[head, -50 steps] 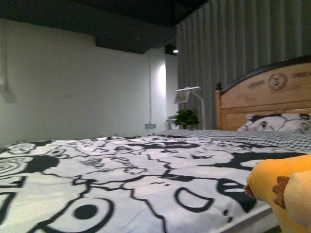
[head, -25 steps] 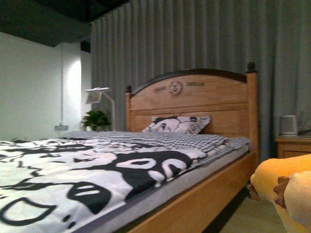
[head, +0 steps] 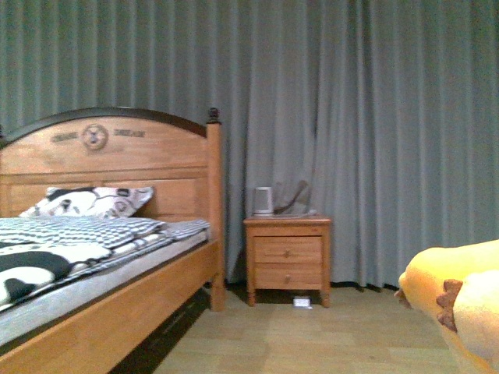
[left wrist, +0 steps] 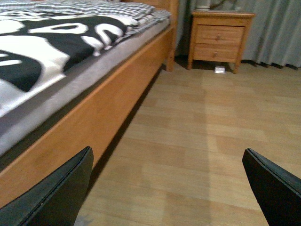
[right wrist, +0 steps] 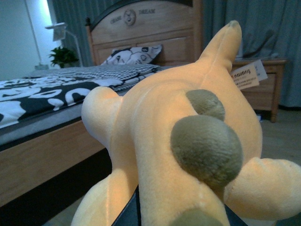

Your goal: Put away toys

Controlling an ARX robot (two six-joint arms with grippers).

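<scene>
The orange-yellow plush toy point(right wrist: 155, 141) fills the right wrist view, with rounded stubby limbs, brown-grey patches and a paper tag point(right wrist: 247, 75). My right gripper point(right wrist: 176, 219) is shut on the plush toy and mostly hidden under it; only a dark bit of a finger shows. In the front view the toy point(head: 460, 300) shows at the lower right edge with jagged brown trim. My left gripper point(left wrist: 171, 186) is open and empty above the wooden floor beside the bed; its two black fingertips point(left wrist: 56, 193) stand far apart.
A wooden bed point(head: 117, 319) with black-and-white bedding stands on the left. A wooden nightstand point(head: 287, 249) with two drawers and a small white box-shaped device stands by grey curtains point(head: 366, 117). Wood floor point(head: 312, 343) lies between bed and toy.
The front view has swung right: the bedding slid out to the left, and the headboard, then the nightstand and curtains came into view. The plush toy stays at the lower right edge.
</scene>
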